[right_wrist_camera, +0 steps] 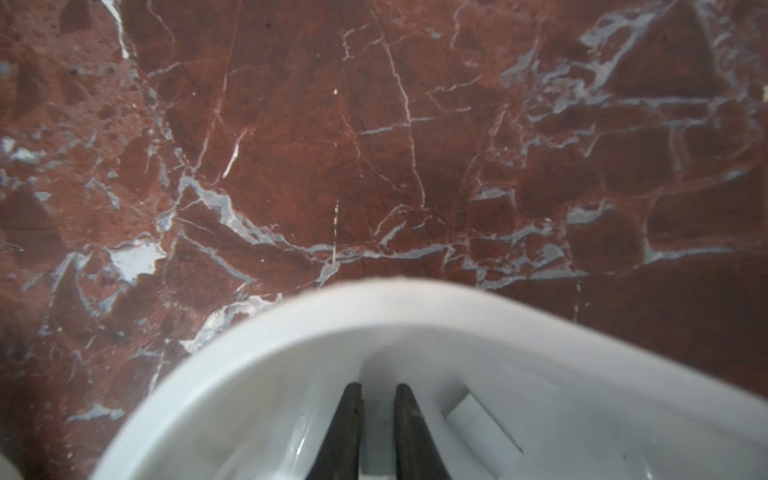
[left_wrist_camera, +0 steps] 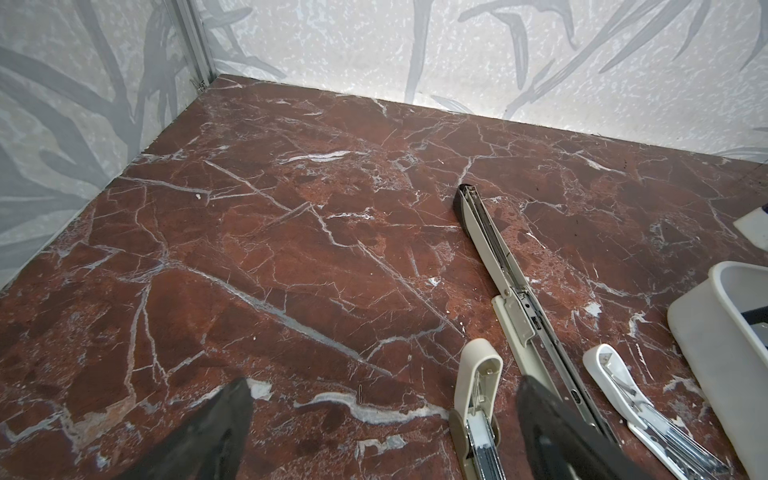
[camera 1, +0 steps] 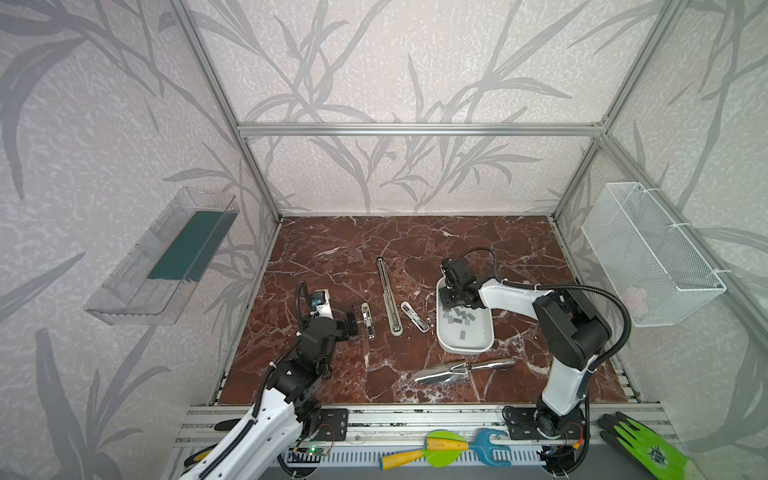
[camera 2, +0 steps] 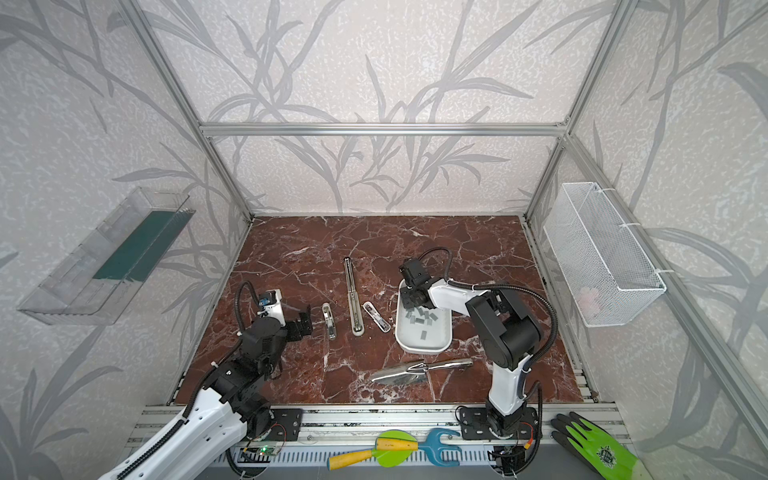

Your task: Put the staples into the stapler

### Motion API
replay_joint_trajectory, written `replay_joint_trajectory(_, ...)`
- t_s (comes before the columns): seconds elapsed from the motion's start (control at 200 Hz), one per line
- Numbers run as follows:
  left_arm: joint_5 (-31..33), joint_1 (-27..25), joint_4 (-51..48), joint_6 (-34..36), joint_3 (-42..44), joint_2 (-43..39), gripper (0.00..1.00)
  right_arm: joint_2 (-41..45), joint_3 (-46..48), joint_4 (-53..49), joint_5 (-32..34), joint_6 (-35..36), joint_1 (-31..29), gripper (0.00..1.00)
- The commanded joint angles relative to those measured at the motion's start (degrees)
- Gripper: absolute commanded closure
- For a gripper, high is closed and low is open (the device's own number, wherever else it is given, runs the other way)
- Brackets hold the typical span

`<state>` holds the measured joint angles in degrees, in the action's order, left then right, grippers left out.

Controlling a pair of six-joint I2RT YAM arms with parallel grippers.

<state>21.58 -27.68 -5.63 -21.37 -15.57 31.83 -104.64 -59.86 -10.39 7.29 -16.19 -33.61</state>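
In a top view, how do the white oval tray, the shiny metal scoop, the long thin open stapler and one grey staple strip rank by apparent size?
1. white oval tray
2. shiny metal scoop: nearer the camera, so unsure
3. long thin open stapler
4. grey staple strip

Table (camera 1: pixel 332 249) is dark red-brown marble with white and grey veins running all over. Wallpapered walls (camera 1: pixel 519 187) are pale grey with darker grey leafy branches. The rounded plastic tray (camera 1: pixel 478 338) is plain white, and the small flat metal staple strips (camera 1: pixel 457 316) in it are dull grey. The long opened stapler (camera 1: pixel 388 297) is cream and silver with a black tip. The metal trowel (camera 1: pixel 444 374) is shiny silver, and the work glove (camera 1: pixel 648 451) is neon green and black.
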Motion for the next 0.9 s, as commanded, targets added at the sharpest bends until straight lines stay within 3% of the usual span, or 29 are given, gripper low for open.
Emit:
replay_joint_trajectory(0.0, -0.20, 0.03, 0.93, -0.12, 0.63, 0.73, 0.01, 6.22, 1.80, -1.50, 1.52, -1.64, -0.88, 0.83)
replay_joint_trajectory(0.31, -1.40, 0.11, 1.04, -0.17, 0.80, 0.26, 0.01, 19.63, 6.86, 0.69, 4.14, 0.08, -7.61, 0.85)
replay_joint_trajectory(0.515, -2.27, 0.07, 0.72, -0.23, 0.78, 0.16, 0.01, 22.70, 6.20, 1.40, 6.04, 3.38, -16.49, 0.86)
replay_joint_trajectory(0.665, -3.30, 0.11, -0.02, -0.74, 0.78, -0.28, 0.01, 20.98, 5.21, 1.87, 2.83, 5.49, -20.47, 0.86)
replay_joint_trajectory(0.895, -21.93, 0.10, 4.94, 3.23, 1.75, 0.21, 0.01, 16.68, 4.96, 1.17, -1.01, 7.24, -21.06, 0.86)
